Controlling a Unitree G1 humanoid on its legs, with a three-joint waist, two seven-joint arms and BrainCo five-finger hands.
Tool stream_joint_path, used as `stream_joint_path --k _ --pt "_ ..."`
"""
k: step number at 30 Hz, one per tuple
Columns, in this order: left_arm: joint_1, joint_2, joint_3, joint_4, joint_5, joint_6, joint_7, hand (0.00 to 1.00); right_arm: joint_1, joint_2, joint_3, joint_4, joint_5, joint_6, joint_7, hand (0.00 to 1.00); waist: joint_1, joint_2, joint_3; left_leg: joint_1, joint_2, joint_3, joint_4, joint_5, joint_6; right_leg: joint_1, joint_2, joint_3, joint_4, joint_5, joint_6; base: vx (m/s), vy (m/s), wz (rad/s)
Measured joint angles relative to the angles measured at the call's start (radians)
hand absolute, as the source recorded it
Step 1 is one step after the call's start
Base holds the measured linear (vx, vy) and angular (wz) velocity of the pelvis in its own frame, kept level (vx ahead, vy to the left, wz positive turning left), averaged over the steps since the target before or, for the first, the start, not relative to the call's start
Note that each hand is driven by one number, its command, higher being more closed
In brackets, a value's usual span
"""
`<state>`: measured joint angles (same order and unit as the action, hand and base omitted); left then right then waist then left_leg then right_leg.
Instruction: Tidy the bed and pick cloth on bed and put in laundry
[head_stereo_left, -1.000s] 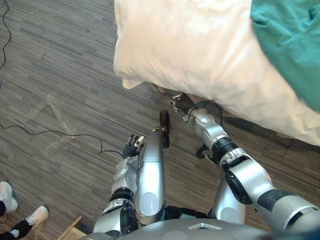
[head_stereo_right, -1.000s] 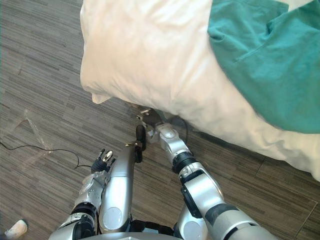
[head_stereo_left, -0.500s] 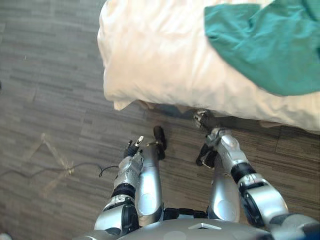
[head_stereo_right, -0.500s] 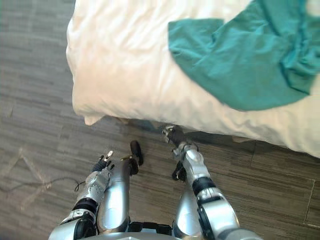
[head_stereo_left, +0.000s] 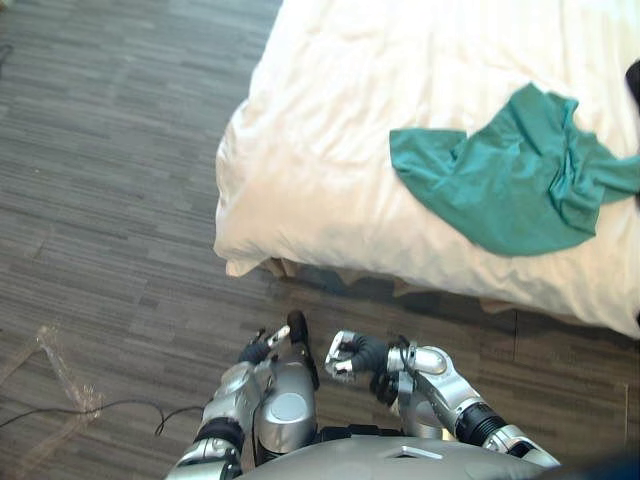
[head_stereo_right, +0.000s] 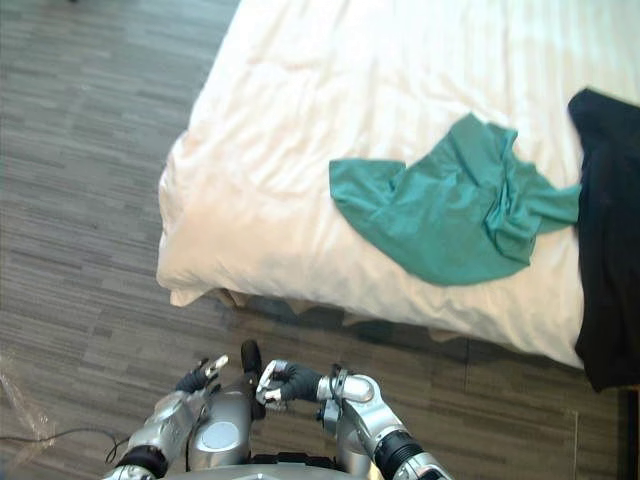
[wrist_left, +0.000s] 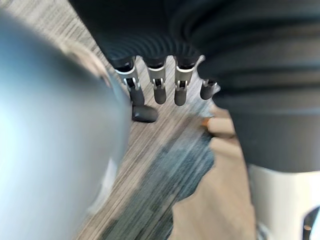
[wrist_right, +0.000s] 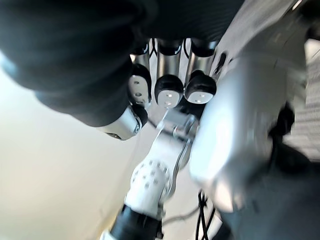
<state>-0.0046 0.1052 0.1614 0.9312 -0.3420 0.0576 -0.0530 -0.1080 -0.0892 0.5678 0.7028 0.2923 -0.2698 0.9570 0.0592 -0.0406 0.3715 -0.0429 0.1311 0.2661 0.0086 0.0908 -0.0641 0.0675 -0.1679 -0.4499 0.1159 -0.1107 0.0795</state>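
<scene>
Bed (head_stereo_left: 300, 235): white duvet (head_stereo_right: 300, 120) rumpled, near corner sagging over edge, likely not yet tidied. Teal cloth (head_stereo_left: 510, 190) crumpled on duvet near front edge, untouched. Black garment (head_stereo_right: 605, 250) beside it, cut off by frame. Left hand (head_stereo_left: 258, 349) hangs low, fingers relaxed, empty. Right hand (head_stereo_left: 348, 355) clenched, empty. Both hands well apart from cloth.

Bright daylight w/ glare on bed (head_stereo_left: 330, 120).

Grey plank floor (head_stereo_left: 120, 150); clear plastic scrap (head_stereo_left: 62, 368) lying near lower left.
</scene>
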Motion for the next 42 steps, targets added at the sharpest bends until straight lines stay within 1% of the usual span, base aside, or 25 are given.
stream_joint_path --k 3,6,9,13,15,16,18,19,20,21,22,23,24,27,30,33,34,35,36,37,38,39,40,41,42 --pt "0.042 0.002 0.000 0.006 0.019 -0.011 -0.018 0.00 0.010 -0.001 0.042 -0.021 0.019 -0.017 0.013 1.00 0.011 0.000 -0.053 0.045 -0.017 0.002 -0.038 0.001 -0.001 0.044 0.002 -0.002 -0.038 0.009 0.007 0.06 0.026 -0.02" --pt "0.086 0.009 0.003 0.007 0.022 -0.013 -0.032 0.00 0.008 0.000 0.074 -0.062 0.103 -0.027 -0.002 1.00 0.013 0.002 -0.093 0.127 -0.029 0.006 -0.081 0.004 -0.003 0.109 -0.002 -0.002 -0.054 0.009 0.008 0.04 0.013 -0.08" --pt "0.125 0.017 0.018 0.048 0.095 -0.008 -0.056 0.00 -0.007 0.009 0.080 -0.111 0.220 -0.016 -0.060 1.00 0.013 0.014 -0.127 0.179 -0.036 0.018 -0.105 0.006 -0.003 0.144 -0.006 0.008 -0.056 0.008 0.010 -0.01 0.013 -0.13" --pt "0.167 0.022 0.021 0.084 0.098 0.000 -0.060 0.00 -0.088 0.044 0.059 -0.135 0.310 0.025 -0.155 1.00 0.015 0.023 -0.129 0.171 -0.041 -0.002 -0.106 0.013 0.004 0.137 -0.011 0.000 -0.044 0.004 0.015 -0.06 0.012 0.10" --pt "0.143 0.024 0.025 0.082 0.093 -0.010 -0.060 0.00 -0.206 0.079 0.027 -0.137 0.325 0.031 -0.239 1.00 0.031 0.038 -0.096 0.109 -0.038 -0.015 -0.096 0.013 -0.003 0.062 -0.021 -0.002 0.001 -0.014 0.007 -0.11 0.027 0.10" --pt "0.131 0.024 0.025 0.082 0.092 -0.015 -0.060 0.00 -0.249 0.087 0.011 -0.139 0.326 0.033 -0.255 1.00 0.039 0.040 -0.077 0.087 -0.036 -0.022 -0.084 0.011 -0.003 0.036 -0.025 -0.002 0.019 -0.017 0.003 -0.13 0.037 0.06" --pt "0.059 0.027 0.022 0.074 0.077 -0.053 -0.067 0.00 -0.436 0.120 -0.063 -0.139 0.327 0.031 -0.346 1.00 0.046 0.047 0.007 -0.034 -0.035 -0.043 -0.050 0.010 -0.007 -0.096 -0.041 -0.001 0.089 -0.022 -0.006 -0.17 0.040 0.11" --pt "0.042 0.032 0.021 0.071 0.071 -0.062 -0.072 0.00 -0.481 0.125 -0.082 -0.139 0.328 0.029 -0.365 1.00 0.047 0.053 0.027 -0.069 -0.036 -0.052 -0.044 0.010 -0.008 -0.135 -0.044 0.001 0.106 -0.020 -0.009 -0.19 0.033 0.12" --pt "0.002 0.034 0.016 0.074 0.038 -0.082 -0.075 0.00 -0.559 0.123 -0.120 -0.137 0.331 0.025 -0.405 1.00 0.053 0.061 0.044 -0.149 -0.037 -0.058 -0.028 0.023 -0.015 -0.224 -0.049 0.007 0.143 -0.016 -0.017 -0.16 0.015 0.08" --pt "-0.040 0.028 0.000 0.077 0.014 -0.108 -0.083 0.00 -0.612 0.111 -0.154 -0.130 0.331 0.022 -0.444 1.00 0.071 0.085 0.057 -0.222 -0.041 -0.057 -0.014 0.029 -0.013 -0.314 -0.069 0.018 0.190 -0.022 -0.022 -0.14 0.005 0.10" --pt "-0.062 0.020 -0.003 0.078 0.005 -0.120 -0.090 0.00 -0.632 0.104 -0.174 -0.128 0.331 0.022 -0.465 1.00 0.075 0.096 0.065 -0.254 -0.046 -0.056 -0.007 0.031 -0.012 -0.353 -0.080 0.022 0.212 -0.026 -0.023 -0.05 0.008 0.08" --pt "-0.102 0.001 0.003 0.075 -0.011 -0.147 -0.094 0.00 -0.659 0.093 -0.204 -0.132 0.330 0.022 -0.505 1.00 0.080 0.121 0.091 -0.299 -0.053 -0.049 0.007 0.057 0.001 -0.411 -0.102 0.031 0.268 -0.030 -0.024 0.00 0.024 0.11" --pt "-0.146 -0.016 0.023 0.070 -0.027 -0.168 -0.093 0.00 -0.676 0.082 -0.214 -0.151 0.327 0.023 -0.540 1.00 0.080 0.127 0.125 -0.342 -0.059 -0.032 0.040 0.073 0.026 -0.466 -0.127 0.044 0.330 -0.045 -0.027 0.00 0.025 0.11" --pt "-0.253 -0.057 0.047 0.052 -0.046 -0.205 -0.063 0.00 -0.683 0.072 -0.213 -0.259 0.300 0.031 -0.617 1.00 0.077 0.126 0.156 -0.503 -0.046 -0.027 0.178 0.034 0.050 -0.615 -0.150 0.073 0.437 -0.075 -0.046 -0.02 -0.007 0.08" --pt "-0.298 -0.100 0.045 0.021 -0.076 -0.210 -0.029 0.00 -0.690 0.072 -0.204 -0.292 0.272 0.066 -0.703 1.00 0.065 0.126 0.160 -0.584 -0.020 -0.025 0.288 -0.011 0.050 -0.682 -0.153 0.084 0.505 -0.096 -0.059 -0.03 -0.056 -0.08" --pt "-0.323 -0.139 0.045 -0.009 -0.081 -0.221 0.022 0.00 -0.707 0.070 -0.201 -0.299 0.239 0.106 -0.804 1.00 0.061 0.128 0.161 -0.643 0.012 -0.015 0.391 -0.057 0.042 -0.737 -0.155 0.107 0.575 -0.142 -0.075 -0.08 -0.076 -0.17" --pt "-0.324 -0.140 0.047 -0.023 -0.084 -0.221 0.044 0.00 -0.705 0.067 -0.198 -0.292 0.237 0.029 -0.801 1.00 0.062 0.128 0.161 -0.660 0.030 -0.009 0.418 -0.068 0.042 -0.755 -0.146 0.112 0.591 -0.150 -0.083 -0.10 -0.084 -0.25" --pt "-0.324 -0.140 0.050 -0.037 -0.087 -0.223 0.062 0.00 -0.690 0.070 -0.202 -0.320 0.247 -0.005 -0.807 1.00 0.059 0.129 0.161 -0.670 0.043 -0.007 0.434 -0.073 0.038 -0.762 -0.137 0.112 0.595 -0.153 -0.087 -0.08 -0.084 -0.29" --pt "-0.323 -0.141 0.062 -0.043 -0.099 -0.222 0.084 0.00 -0.684 0.069 -0.212 -0.351 0.269 0.078 -0.852 1.00 0.046 0.130 0.162 -0.673 0.059 -0.004 0.445 -0.077 0.035 -0.762 -0.124 0.112 0.592 -0.154 -0.086 -0.07 -0.079 -0.28" --pt "-0.322 -0.149 0.065 -0.047 -0.098 -0.221 0.108 0.00 -0.666 0.067 -0.222 -0.355 0.281 0.112 -0.856 1.00 0.036 0.130 0.161 -0.668 0.069 0.001 0.451 -0.080 0.036 -0.758 -0.115 0.116 0.587 -0.152 -0.086 -0.06 -0.069 -0.25" --pt "-0.323 -0.158 0.065 -0.049 -0.098 -0.220 0.118 0.00 -0.653 0.066 -0.221 -0.340 0.258 0.060 -0.864 1.00 0.033 0.130 0.161 -0.664 0.072 0.005 0.450 -0.081 0.035 -0.756 -0.112 0.118 0.584 -0.150 -0.087 -0.04 -0.045 -0.24" --pt "-0.325 -0.170 0.065 -0.063 -0.098 -0.215 0.138 0.00 -0.597 0.077 -0.221 -0.322 0.143 -0.107 -0.907 1.00 0.029 0.130 0.161 -0.658 0.076 0.017 0.448 -0.081 0.035 -0.757 -0.109 0.126 0.580 -0.143 -0.090 -0.01 -0.018 -0.16" --pt "-0.325 -0.179 0.066 -0.071 -0.098 -0.213 0.147 0.00 -0.569 0.082 -0.227 -0.321 0.116 -0.161 -0.923 1.00 0.027 0.130 0.161 -0.655 0.078 0.022 0.448 -0.081 0.035 -0.757 -0.108 0.129 0.579 -0.140 -0.090 0.00 -0.014 -0.18" --pt "-0.325 -0.196 0.066 -0.088 -0.098 -0.195 0.165 0.00 -0.520 0.088 -0.256 -0.315 0.105 -0.237 -0.930 1.00 0.016 0.129 0.161 -0.650 0.080 0.029 0.449 -0.084 0.038 -0.755 -0.106 0.135 0.573 -0.130 -0.092 0.01 -0.001 -0.20" --pt "-0.330 -0.207 0.066 -0.090 -0.100 -0.179 0.180 0.00 -0.485 0.097 -0.297 -0.300 0.110 -0.285 -0.921 1.00 0.001 0.129 0.161 -0.641 0.084 0.041 0.448 -0.087 0.040 -0.749 -0.100 0.143 0.559 -0.120 -0.089 0.00 0.007 -0.27"
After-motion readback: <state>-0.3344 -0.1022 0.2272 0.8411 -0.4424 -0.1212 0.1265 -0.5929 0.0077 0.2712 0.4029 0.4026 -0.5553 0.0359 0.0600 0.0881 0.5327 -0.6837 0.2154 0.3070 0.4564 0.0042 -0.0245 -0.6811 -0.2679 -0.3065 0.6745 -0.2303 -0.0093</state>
